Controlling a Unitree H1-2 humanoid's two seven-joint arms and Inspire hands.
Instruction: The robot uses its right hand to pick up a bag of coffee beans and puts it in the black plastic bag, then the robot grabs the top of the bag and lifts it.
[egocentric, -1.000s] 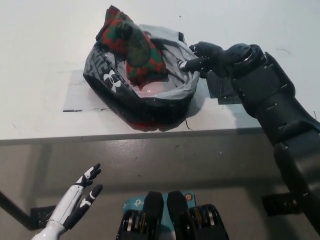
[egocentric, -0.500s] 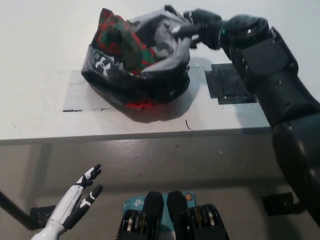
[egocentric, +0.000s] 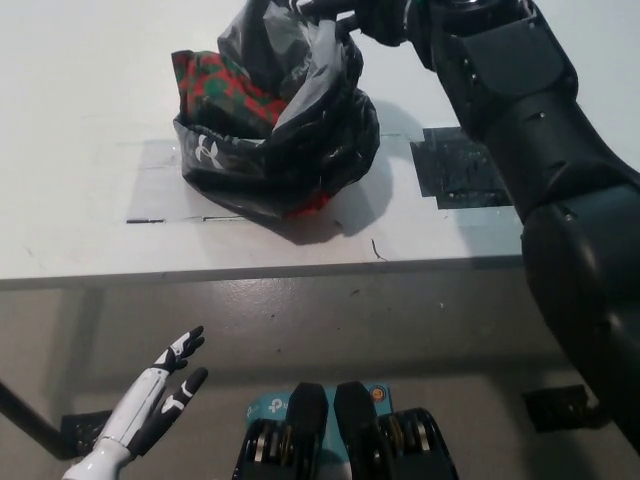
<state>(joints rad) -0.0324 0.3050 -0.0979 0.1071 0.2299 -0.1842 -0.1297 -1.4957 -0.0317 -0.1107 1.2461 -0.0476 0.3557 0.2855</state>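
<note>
Raised since a second ago, the black right hand (egocentric: 372, 15) grips the top edge of the crumpled black plastic bag (egocentric: 300, 150), pulling it upward; its base rests on the white table (egocentric: 80, 120). Red-green patterned coffee bag (egocentric: 225, 88) sits inside. White left hand (egocentric: 160, 392) rests low, fingers spread.

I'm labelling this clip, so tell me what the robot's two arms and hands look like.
The left robot hand is white with black fingers and black patches, on a slim white forearm. The right robot hand is black throughout, on a bulky black arm built of smooth, rounded shell segments with visible seams and small fasteners. No cables or lettering show on either.
</note>
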